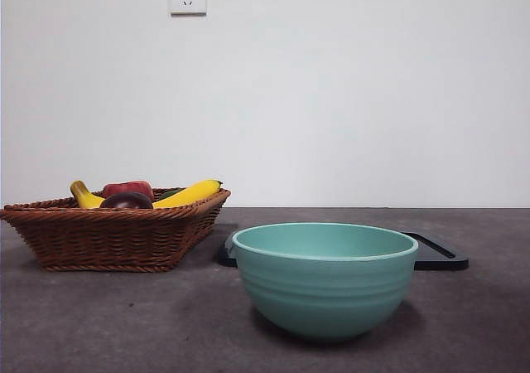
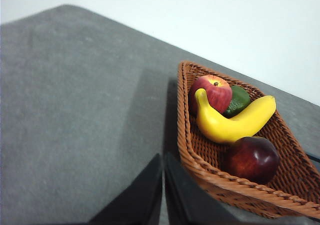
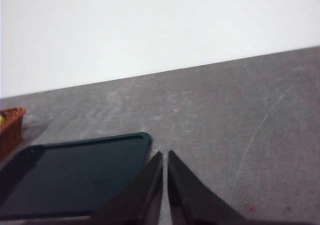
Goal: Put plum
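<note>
Both arms hang above the table, left hand [image 2: 163, 157] and right hand [image 3: 165, 155] each closed, holding nothing.

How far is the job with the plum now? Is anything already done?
Nothing looks done yet. The plum lies in the wicker basket beside the banana and the red apple. The left gripper is near the basket with jaws together, holding nothing; the right gripper waits by the dark tray. Grasping and placing the plum are left.
</note>
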{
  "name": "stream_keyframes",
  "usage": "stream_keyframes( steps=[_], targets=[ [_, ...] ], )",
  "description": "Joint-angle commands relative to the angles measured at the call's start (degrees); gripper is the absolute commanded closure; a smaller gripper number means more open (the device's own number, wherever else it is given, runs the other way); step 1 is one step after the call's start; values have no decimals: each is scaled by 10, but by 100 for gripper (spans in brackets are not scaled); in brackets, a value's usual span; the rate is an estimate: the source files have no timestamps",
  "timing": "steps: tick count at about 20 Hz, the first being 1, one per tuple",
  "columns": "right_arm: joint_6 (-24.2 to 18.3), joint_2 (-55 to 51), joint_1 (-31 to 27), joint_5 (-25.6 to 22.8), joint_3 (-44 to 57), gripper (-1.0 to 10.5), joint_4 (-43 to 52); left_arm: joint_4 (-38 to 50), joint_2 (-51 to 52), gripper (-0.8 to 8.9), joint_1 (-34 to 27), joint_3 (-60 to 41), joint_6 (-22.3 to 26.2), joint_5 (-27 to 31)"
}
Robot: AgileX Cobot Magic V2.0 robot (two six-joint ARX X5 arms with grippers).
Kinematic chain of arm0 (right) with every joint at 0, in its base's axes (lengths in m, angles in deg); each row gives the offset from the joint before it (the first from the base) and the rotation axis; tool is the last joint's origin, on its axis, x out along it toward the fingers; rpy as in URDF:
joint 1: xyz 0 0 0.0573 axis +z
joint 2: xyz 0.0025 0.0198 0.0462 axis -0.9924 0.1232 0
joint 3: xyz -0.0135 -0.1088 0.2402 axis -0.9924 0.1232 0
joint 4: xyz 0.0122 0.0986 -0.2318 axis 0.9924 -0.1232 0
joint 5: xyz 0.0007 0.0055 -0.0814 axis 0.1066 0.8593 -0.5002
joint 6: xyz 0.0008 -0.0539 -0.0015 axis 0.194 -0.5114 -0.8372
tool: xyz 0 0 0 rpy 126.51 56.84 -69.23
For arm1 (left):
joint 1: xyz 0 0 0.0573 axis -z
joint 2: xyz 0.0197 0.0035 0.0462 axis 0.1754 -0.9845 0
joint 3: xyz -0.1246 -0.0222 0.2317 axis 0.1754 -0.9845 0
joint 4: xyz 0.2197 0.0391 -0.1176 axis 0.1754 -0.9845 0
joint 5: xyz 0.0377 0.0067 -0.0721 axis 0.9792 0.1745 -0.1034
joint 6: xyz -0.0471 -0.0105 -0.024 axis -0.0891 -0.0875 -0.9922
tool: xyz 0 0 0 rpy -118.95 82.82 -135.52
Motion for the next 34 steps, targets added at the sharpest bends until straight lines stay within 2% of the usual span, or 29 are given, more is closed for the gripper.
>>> stream_keyframes(
  steps=[1,4,8,11,13,17,21,27,31,34],
  targets=[
    [48,-1,0,2,-22,942,5,3,1,805,-2,23,-37,-6],
    [57,0,0,1,-53,942,-12,-23,-4,804,-2,53,-56,-16],
    [56,23,0,1,-114,942,-74,-71,-23,804,-2,107,-57,-16],
    [51,57,0,6,-169,942,-137,-100,-47,804,-2,151,-43,-23],
    [36,85,0,31,-205,942,-171,-127,-70,804,-2,184,-26,-51],
    [5,154,0,90,-279,941,-245,-189,-130,805,-2,247,20,-108],
    [-39,234,0,161,-351,942,-321,-254,-206,805,0,311,85,-167],
    [-84,332,12,252,-433,941,-391,-340,-310,805,13,392,165,-254],
    [-122,393,40,292,-482,942,-441,-401,-375,805,31,444,224,-289],
    [-157,440,77,298,-512,942,-483,-440,-418,805,56,483,247,-314]
  ],
)
